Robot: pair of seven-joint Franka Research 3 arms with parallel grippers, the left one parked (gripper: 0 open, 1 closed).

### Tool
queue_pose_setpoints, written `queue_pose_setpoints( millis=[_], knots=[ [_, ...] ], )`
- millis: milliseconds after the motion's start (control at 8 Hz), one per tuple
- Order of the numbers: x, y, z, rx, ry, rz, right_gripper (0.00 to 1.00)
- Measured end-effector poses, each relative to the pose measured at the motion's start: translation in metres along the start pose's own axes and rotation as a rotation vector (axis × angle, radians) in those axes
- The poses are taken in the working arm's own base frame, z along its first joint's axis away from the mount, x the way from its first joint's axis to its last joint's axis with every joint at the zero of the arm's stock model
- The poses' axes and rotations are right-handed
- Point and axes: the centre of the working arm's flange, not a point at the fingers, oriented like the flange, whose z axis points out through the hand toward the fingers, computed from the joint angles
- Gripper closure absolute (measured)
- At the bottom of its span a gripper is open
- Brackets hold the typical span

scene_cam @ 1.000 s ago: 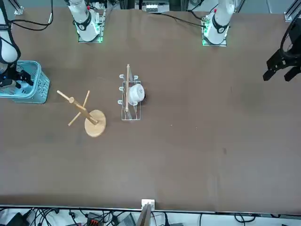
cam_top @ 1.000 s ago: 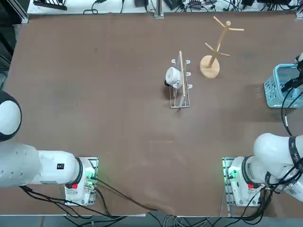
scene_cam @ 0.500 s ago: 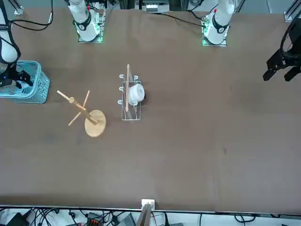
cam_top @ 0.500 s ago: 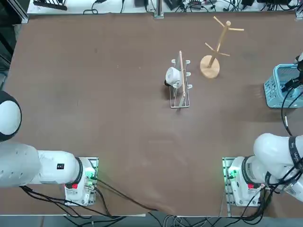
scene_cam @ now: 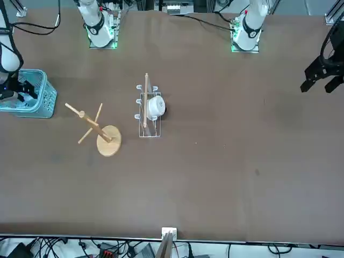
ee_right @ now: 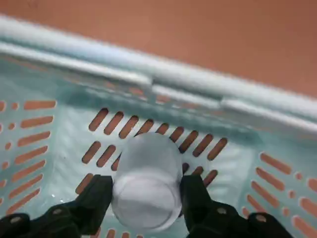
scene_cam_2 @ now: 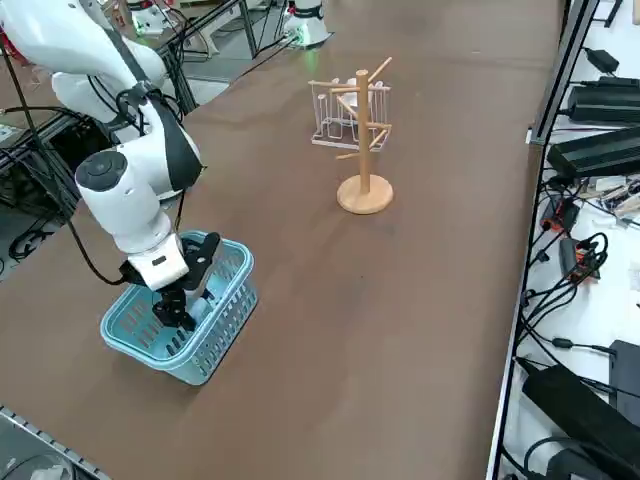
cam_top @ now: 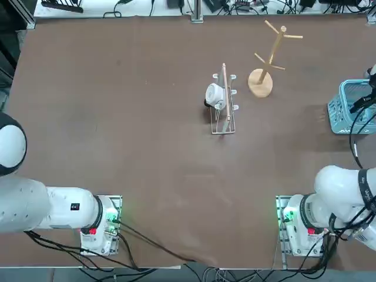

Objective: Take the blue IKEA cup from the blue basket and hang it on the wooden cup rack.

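The job is at its picking stage. The right end effector [ee_right: 147,192] is down inside the blue basket [scene_cam_2: 216,350], its two fingers closed on opposite sides of the blue IKEA cup [ee_right: 148,171], which appears clamped between them. The cup is within the basket walls, above or against the slotted floor; whether it bears on that floor cannot be told. The grip seems made, while the lift, the carry across and the hanging all remain. The wooden cup rack [scene_cam_2: 364,150] stands upright on its round disc base, well apart from the basket, with nothing on its angled pegs.

The brown table [cam_top: 147,147] has a smooth, faintly marked surface. Near the wooden rack stands a low wire-frame rack [cam_top: 230,122] with a wooden bar, and a white mug [cam_top: 215,95] hangs on it. The basket sits directly on the tabletop, on the robot's right.

Beyond the table's far edge, a white worktop [scene_cam_2: 622,300] carries tangled black cables [scene_cam_2: 590,255] and a long black case [scene_cam_2: 580,420]. A metal upright [scene_cam: 164,245] stands at that edge. No person shows.
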Motion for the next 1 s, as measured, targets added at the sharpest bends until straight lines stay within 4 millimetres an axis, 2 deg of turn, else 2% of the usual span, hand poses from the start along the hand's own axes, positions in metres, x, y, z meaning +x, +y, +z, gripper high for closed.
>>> queue_pose_setpoints(
  millis=[125,375,1000],
  knots=[
    [0.006,0.003,-0.011,-0.019,0.015,-0.005,0.20],
    [0.016,0.009,-0.046,-0.058,0.042,-0.017,0.20],
    [0.051,-0.004,-0.174,0.103,-0.037,-0.073,0.20]
  ],
)
